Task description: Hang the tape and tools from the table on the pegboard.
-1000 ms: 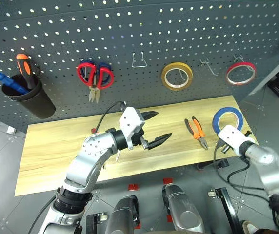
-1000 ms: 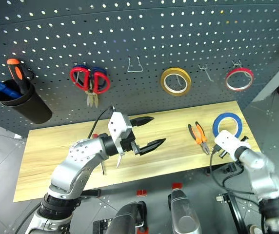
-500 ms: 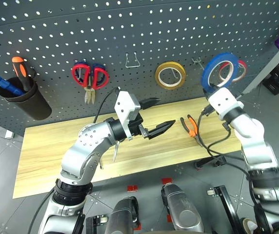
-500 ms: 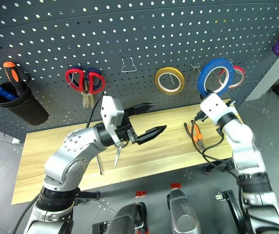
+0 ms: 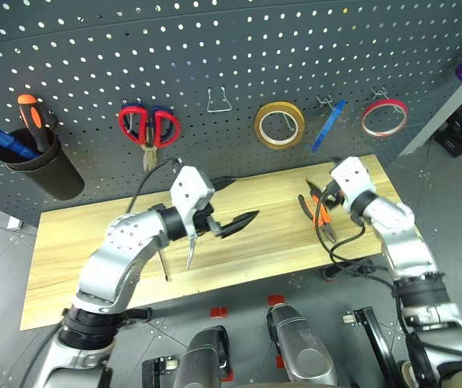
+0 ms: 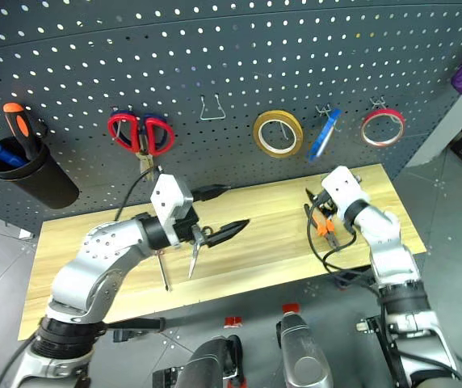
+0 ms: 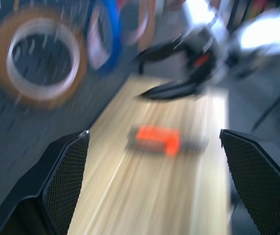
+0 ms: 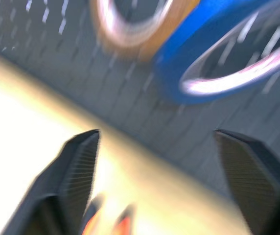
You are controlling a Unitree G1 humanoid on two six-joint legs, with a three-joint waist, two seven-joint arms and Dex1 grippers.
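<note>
1. The blue tape (image 5: 327, 125) hangs on a hook of the pegboard (image 5: 231, 73), seen edge-on and tilted, between the yellow ring (image 5: 279, 124) and the red-pink ring (image 5: 384, 118).
2. The right gripper (image 5: 321, 192) sits below the blue tape, well apart from it, fingers spread wide and gripping nothing. In the right wrist view the blue ring hangs beyond the two fingers (image 8: 79, 161), clear of both.
3. The pliers (image 5: 318, 217) lie on the wooden surface (image 5: 77, 259), just beside the right gripper's fingers on the near side; whether they touch cannot be told.
4. The left gripper (image 5: 231, 206) hovers over the middle of the surface, fingers wide apart, empty, pointing toward the pliers.
5. The small scissors (image 5: 191, 249) and the slim screwdriver (image 5: 163, 263) lie on the surface just under and beside the left arm, behind its fingertips.
6. Red-handled scissors (image 5: 149, 128) hang on the pegboard at left; a black cup (image 5: 49, 168) holds an orange-and-black screwdriver (image 5: 34, 113).
</note>
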